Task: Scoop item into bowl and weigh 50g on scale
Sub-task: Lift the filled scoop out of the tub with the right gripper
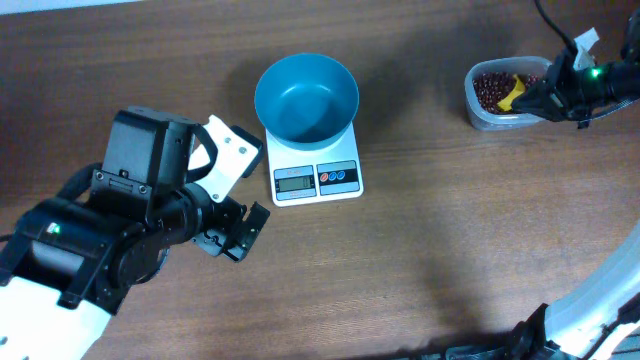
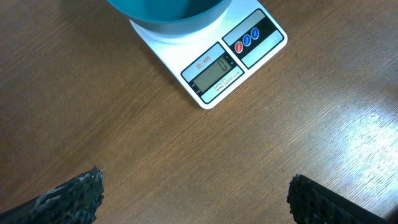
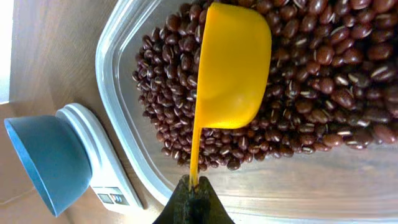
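Note:
The teal-blue bowl (image 1: 306, 96) stands empty on the white scale (image 1: 316, 179), left of the table's middle; both also show in the left wrist view, bowl (image 2: 166, 14) and scale (image 2: 214, 65), and in the right wrist view, bowl (image 3: 46, 162) and scale (image 3: 99, 158). The red-brown beans (image 3: 311, 93) lie heaped in a clear tub (image 1: 500, 100) at the far right. My right gripper (image 3: 194, 185) is shut on the handle of a yellow scoop (image 3: 233, 68), whose cup rests on the beans. My left gripper (image 2: 196, 196) is open and empty over bare table, to the left of the scale.
The clear tub's rim (image 3: 118, 81) lies between the scoop and the scale. The left arm's bulk (image 1: 130, 230) fills the front left. The right arm (image 1: 585, 80) reaches in from the far right edge. Brown wooden table (image 1: 450, 220) all round.

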Action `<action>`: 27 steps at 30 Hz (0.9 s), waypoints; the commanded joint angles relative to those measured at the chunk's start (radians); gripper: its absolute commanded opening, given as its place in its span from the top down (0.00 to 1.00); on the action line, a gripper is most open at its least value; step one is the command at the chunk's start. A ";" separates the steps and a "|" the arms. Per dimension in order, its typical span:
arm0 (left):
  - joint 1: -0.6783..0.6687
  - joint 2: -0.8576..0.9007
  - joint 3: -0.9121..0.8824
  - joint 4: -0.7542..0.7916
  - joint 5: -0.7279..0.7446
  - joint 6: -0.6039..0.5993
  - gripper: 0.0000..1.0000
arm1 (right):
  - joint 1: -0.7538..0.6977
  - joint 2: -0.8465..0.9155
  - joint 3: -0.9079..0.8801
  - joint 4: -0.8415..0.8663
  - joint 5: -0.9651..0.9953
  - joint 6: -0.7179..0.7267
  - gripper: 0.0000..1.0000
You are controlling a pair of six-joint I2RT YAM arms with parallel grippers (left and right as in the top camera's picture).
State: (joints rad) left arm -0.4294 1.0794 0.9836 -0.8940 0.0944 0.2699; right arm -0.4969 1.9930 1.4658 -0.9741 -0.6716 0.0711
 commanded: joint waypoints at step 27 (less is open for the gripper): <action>0.004 0.003 -0.003 0.001 0.014 0.016 0.02 | -0.178 0.018 -0.003 -0.161 -0.346 -0.200 0.96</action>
State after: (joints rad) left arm -0.4294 1.0794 0.9836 -0.8940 0.0948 0.2699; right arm -0.6727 2.0006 1.4658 -1.1053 -0.9668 -0.0494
